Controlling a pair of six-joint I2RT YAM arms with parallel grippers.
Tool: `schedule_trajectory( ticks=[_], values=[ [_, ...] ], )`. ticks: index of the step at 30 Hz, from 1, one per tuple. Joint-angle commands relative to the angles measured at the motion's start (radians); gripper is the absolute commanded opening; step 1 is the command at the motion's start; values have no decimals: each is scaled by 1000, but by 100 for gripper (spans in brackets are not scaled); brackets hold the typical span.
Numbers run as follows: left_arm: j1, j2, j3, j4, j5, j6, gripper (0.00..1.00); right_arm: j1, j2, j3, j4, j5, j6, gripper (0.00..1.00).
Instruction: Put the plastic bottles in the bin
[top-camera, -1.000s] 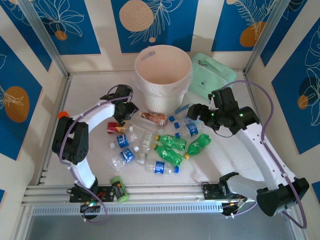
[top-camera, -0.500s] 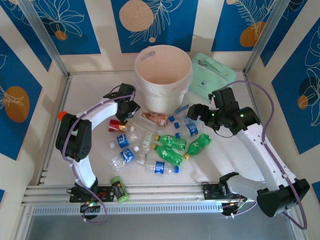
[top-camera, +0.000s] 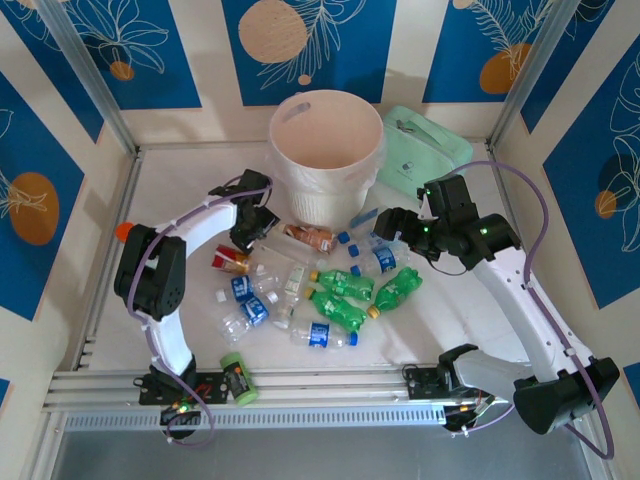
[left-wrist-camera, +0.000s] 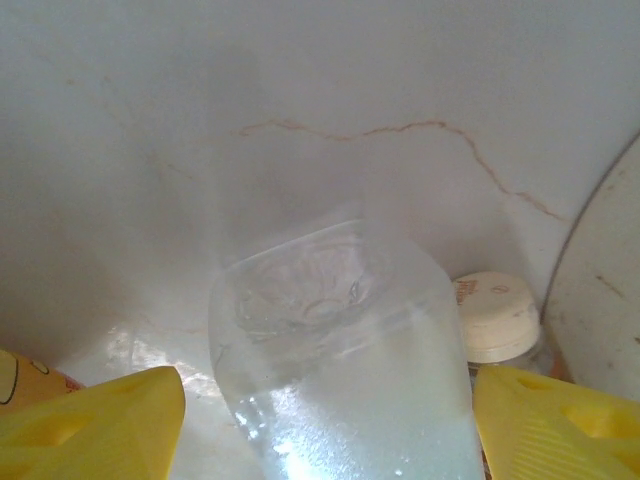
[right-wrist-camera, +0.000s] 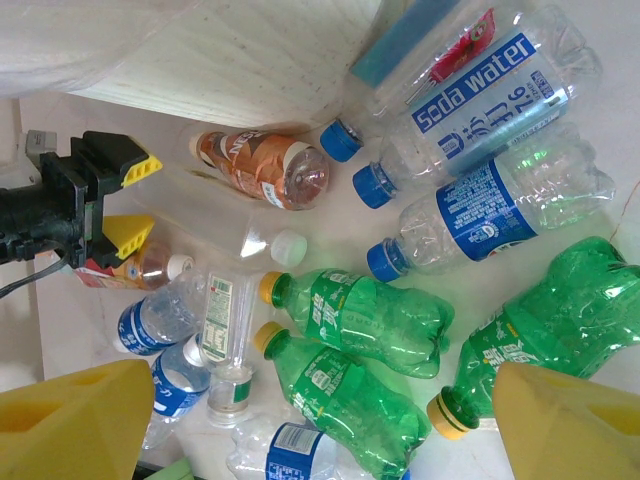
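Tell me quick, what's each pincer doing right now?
Left pincer: open, around a clear bottle.
Right pincer: open, holding nothing.

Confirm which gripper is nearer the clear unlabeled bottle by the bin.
Left. The left gripper straddles the base of the clear bottle; the right gripper hovers farther right, above the blue-labelled bottles.
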Motion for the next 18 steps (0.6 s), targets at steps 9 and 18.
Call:
schedule_trajectory(
  ticks=[9, 18],
  values=[
    [2, 31, -2, -22, -3, -60, 75, 1, -17, 32, -31, 4, -13, 88],
    [1, 76, 2, 11, 18, -59, 70, 2, -24, 18, -29, 5, -8, 88]
  ],
)
